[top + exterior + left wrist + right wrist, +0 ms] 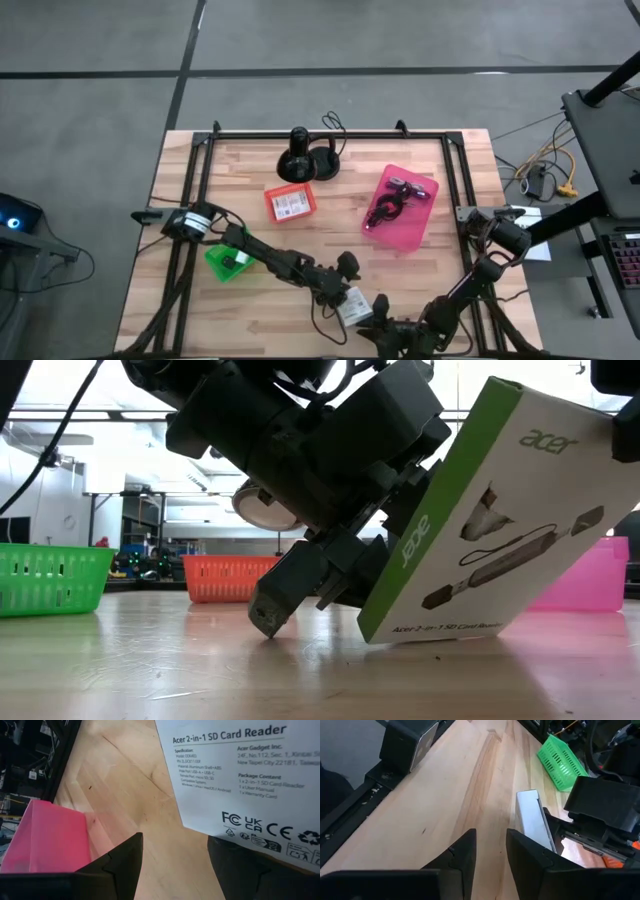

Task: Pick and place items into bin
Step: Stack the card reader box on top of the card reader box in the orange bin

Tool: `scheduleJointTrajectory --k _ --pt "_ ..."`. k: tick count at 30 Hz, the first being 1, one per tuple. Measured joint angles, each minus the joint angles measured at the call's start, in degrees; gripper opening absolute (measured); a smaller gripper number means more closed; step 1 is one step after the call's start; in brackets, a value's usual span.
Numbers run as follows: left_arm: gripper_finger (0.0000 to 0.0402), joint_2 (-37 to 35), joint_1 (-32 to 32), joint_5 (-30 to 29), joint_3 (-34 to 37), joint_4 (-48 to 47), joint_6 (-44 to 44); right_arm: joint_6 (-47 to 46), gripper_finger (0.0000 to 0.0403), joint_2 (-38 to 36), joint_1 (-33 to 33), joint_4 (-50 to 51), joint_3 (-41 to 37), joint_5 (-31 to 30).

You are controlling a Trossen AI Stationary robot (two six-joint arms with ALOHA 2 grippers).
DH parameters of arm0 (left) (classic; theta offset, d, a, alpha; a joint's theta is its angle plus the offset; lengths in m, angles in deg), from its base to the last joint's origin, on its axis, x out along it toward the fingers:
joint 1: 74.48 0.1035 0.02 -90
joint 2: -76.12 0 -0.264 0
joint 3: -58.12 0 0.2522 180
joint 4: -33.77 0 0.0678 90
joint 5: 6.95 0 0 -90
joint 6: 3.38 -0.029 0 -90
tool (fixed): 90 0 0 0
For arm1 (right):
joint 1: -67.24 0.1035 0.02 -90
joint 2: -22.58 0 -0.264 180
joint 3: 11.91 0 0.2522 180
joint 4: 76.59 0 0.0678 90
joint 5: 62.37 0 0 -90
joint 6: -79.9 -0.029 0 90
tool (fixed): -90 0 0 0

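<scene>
Near the lower middle of the high view, your left gripper (362, 305) is against a white Acer card reader box (354, 307) with a green side, jaws partly open and not around it. From the low view, you can see the box (490, 510) tilted, with one lower corner touching the wooden worktop (200, 670) and the gripper's dark body pressed against its green edge. Your left wrist view shows the printed back of the box (250, 780) just beyond the fingers (120, 865), and the pink bin (45, 837) at the left of that frame.

Your right gripper (385, 335) sits at the bottom edge of the high view, just right of the box. Its jaws stand partly open with only a narrow gap, and nothing lies between the fingers (465, 852); the box (532, 820) shows edge-on just ahead of them.

You have three bins on the worktop. At right of centre, the pink bin (425, 215) holds a black coiled cable (383, 210) and a purple strap (412, 188). An orange bin (290, 203) at the centre holds a white printed card. A green bin (228, 263) lies at the lower left, under the left arm. Toward the upper centre, a black round-based stand (298, 160) sits with its cord.
</scene>
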Motion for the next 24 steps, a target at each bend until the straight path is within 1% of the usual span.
scheduleJointTrajectory --k 7,8,9,13,18,24 --pt "0.0208 0.0 0.0 0.2 0.0 0.2 0.2 3.1 0.0097 0.0 0.0 0.0 0.0 -4.6" --pt "0.0208 0.1 0.0 1.6 -0.1 2.1 0.6 3.1 0.01 0.1 -0.1 0.8 -0.2 -4.7" --pt "0.0208 0.2 -0.3 2.2 -0.1 2.1 0.8 3.0 0.0102 0.4 -0.3 1.3 -0.3 -4.8" --pt "0.0208 0.2 -0.2 2.5 0.0 1.3 2.7 2.5 0.0116 0.2 -0.3 1.5 -0.4 -4.8" --pt "0.0208 0.2 -0.2 2.0 0.1 1.1 3.1 1.4 0.0126 0.3 -0.7 1.7 -0.7 -4.3" --pt "0.0208 0.2 0.0 1.6 0.1 1.1 3.1 1.5 0.0127 0.3 -0.4 1.4 -0.5 -4.4"
